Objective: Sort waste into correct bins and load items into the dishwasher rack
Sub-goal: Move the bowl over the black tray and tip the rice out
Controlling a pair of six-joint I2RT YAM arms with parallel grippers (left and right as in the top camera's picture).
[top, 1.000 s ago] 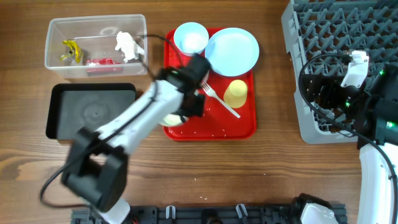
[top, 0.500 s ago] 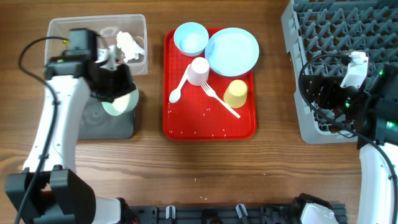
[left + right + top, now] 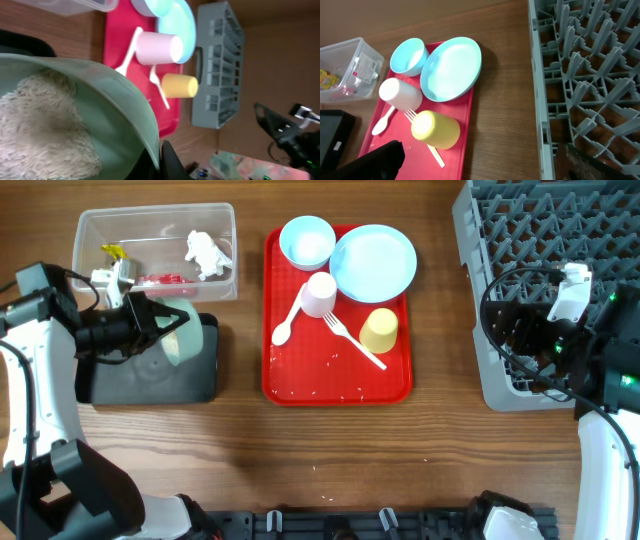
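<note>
**Pale-blue bowl of rice is hanging tilted over the black tray**

Overhead: your left gripper [image 3: 160,330] is clamping the rim of the tilted bowl [image 3: 186,330] and holding it on edge. The black tray [image 3: 120,380] is lying directly beneath the hand. The clear tub [image 3: 90,240] is sitting just beside the hand and is carrying the paper wad [image 3: 206,252], a yellow wrapper [image 3: 113,256] and a red wrapper [image 3: 160,279]. Out past the bowl, well apart from the hand, the red tray [image 3: 340,385] is carrying the second bowl [image 3: 306,242], the plate [image 3: 373,262], the pink cup [image 3: 320,294], the yellow cup [image 3: 379,330], the spoon [image 3: 289,321] and the fork [image 3: 353,341]. Your right gripper [image 3: 522,332] is hovering over the edge of the dishwasher rack [image 3: 530,230] that faces the red tray.

Left wrist: the tilted bowl is filling the lower left of the picture, with rice grains [image 3: 40,125] heaping inside it. One dark finger [image 3: 167,162] is pressing at its rim.

Right wrist: the fingers [image 3: 382,159] are standing wide apart and gripping nothing. The rack is lying beside the hand, and the red tray is sitting ahead of it.
</note>
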